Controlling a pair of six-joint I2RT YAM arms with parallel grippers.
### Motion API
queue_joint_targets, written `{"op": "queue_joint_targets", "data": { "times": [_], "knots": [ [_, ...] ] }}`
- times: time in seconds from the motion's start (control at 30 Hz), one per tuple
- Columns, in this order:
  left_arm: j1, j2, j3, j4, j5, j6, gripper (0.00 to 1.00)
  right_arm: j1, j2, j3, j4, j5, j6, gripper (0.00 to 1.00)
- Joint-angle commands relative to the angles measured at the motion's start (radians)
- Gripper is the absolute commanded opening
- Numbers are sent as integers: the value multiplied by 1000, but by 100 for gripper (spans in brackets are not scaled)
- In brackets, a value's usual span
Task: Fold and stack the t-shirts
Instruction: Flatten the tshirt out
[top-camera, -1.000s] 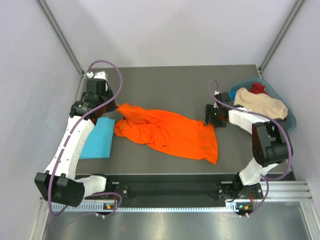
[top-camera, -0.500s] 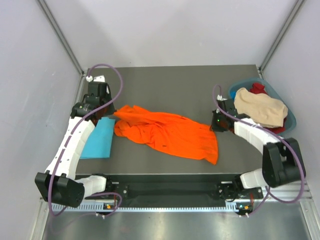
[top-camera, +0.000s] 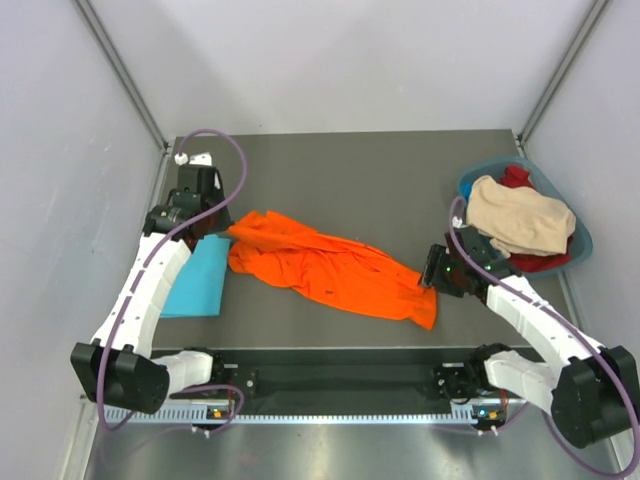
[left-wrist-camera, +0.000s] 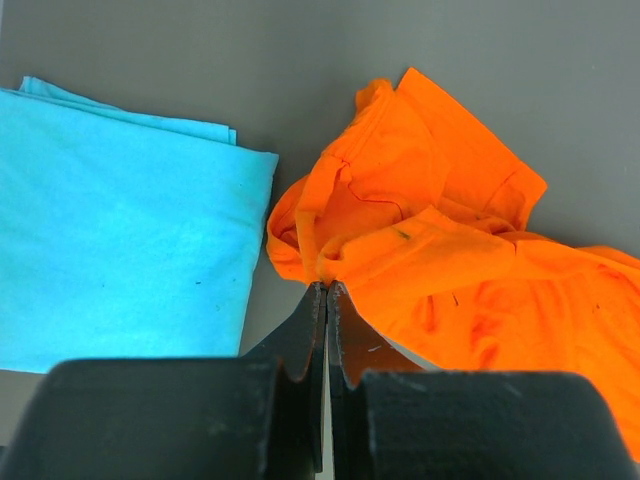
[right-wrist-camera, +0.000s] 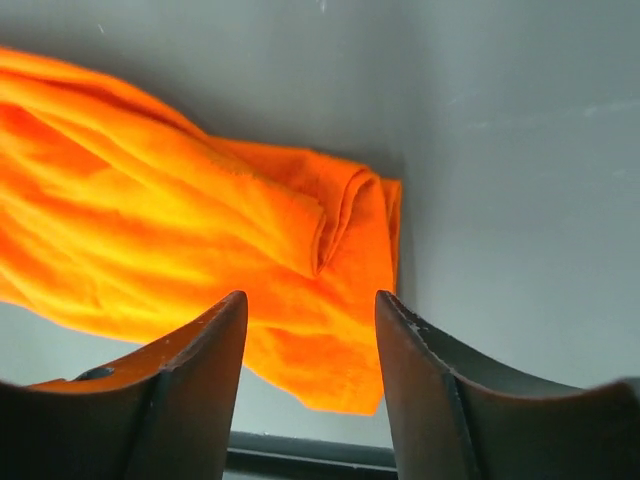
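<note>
A crumpled orange t-shirt (top-camera: 330, 265) lies stretched across the middle of the table. My left gripper (top-camera: 215, 228) is shut on a bunched fold at its left end, and the cloth gathers right at the closed tips (left-wrist-camera: 327, 288). The light turquoise t-shirt (top-camera: 197, 278) lies folded flat to the left of that, partly under my left arm. My right gripper (top-camera: 430, 270) hovers open over the orange shirt's right end (right-wrist-camera: 300, 240), with nothing between its fingers (right-wrist-camera: 215, 330).
A blue basket (top-camera: 585, 240) stands at the right edge, holding a beige cloth (top-camera: 520, 215) and red cloth (top-camera: 515, 177). Grey walls close in the table on the left, back and right. A black rail runs along the near edge.
My right arm swung toward the near edge along the orange shirt's right end, and the jaws narrowed a little but stayed open. That end of the shirt now lies more bunched. The left gripper barely moved.
</note>
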Motion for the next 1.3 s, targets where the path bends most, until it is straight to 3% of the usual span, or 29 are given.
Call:
{"op": "queue_joint_targets", "data": {
  "times": [0.0, 0.07, 0.2, 0.3, 0.4, 0.53, 0.83, 1.27],
  "knots": [
    [-1, 0, -15, 27, 13, -9, 0, 4, 4, 89, 8, 92, 12, 53],
    [-1, 0, -21, 30, 17, -9, 0, -8, 56, 107, 51, 81, -34, 42],
    [-1, 0, -18, 31, 22, -7, 0, -26, 153, 158, 126, 55, -97, 35],
    [-1, -1, -18, 34, 28, -6, 0, -59, 190, 146, 162, 2, -103, 38],
    [-1, 0, -24, 39, 43, -7, 0, -74, 218, 130, 186, -61, -102, 48],
    [-1, 6, -26, 43, 48, -12, 0, -72, 213, 92, 215, -104, -99, 31],
    [-1, 18, -22, 51, 46, -23, 0, -36, 143, -29, 219, -138, -90, 18],
    [-1, 14, -38, 59, 49, -32, 0, 101, 29, -95, 200, -140, -44, 26]
  ]
}}
